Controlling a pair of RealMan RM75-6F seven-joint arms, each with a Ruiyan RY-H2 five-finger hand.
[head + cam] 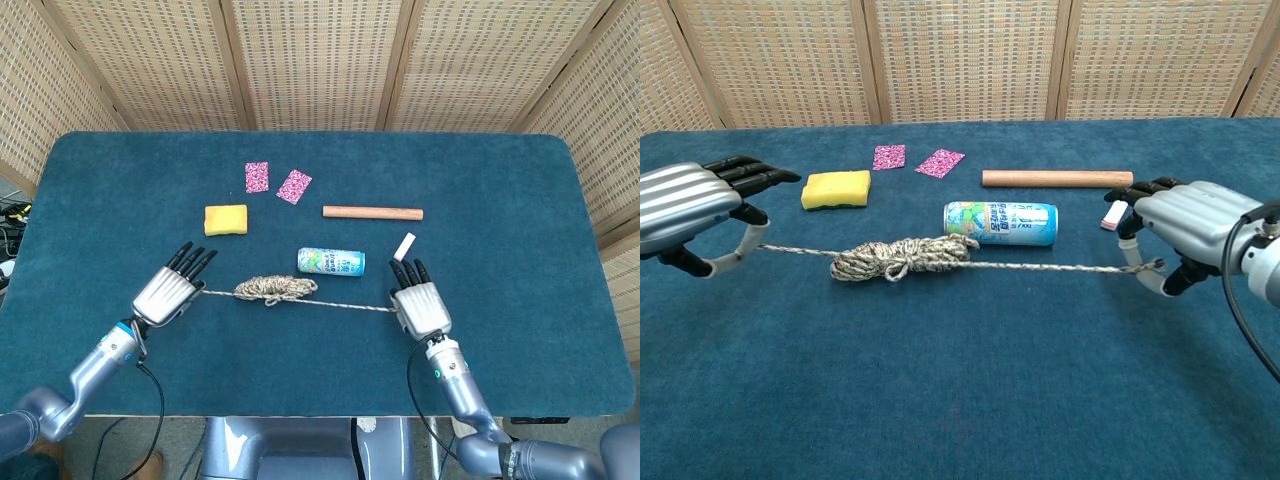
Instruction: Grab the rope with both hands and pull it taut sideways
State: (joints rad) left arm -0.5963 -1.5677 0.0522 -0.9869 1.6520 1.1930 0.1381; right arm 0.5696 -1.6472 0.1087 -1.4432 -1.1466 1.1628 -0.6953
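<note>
A speckled beige rope (275,290) (902,256) runs in a nearly straight line across the blue table, with a bundled coil left of its middle. My left hand (172,291) (692,212) pinches the rope's left end between thumb and fingers, the other fingers stretched forward. At the other end, my right hand (419,305) (1185,227) pinches the rope's right end low by the thumb. The strand between coil and right hand looks tight and lifted just off the cloth.
A drink can (331,261) (1000,222) lies just behind the rope. Further back are a wooden dowel (372,212), a yellow sponge (226,219), two pink patterned cards (257,176) and a small white eraser (404,246) by the right fingertips. Wicker screens stand behind the table.
</note>
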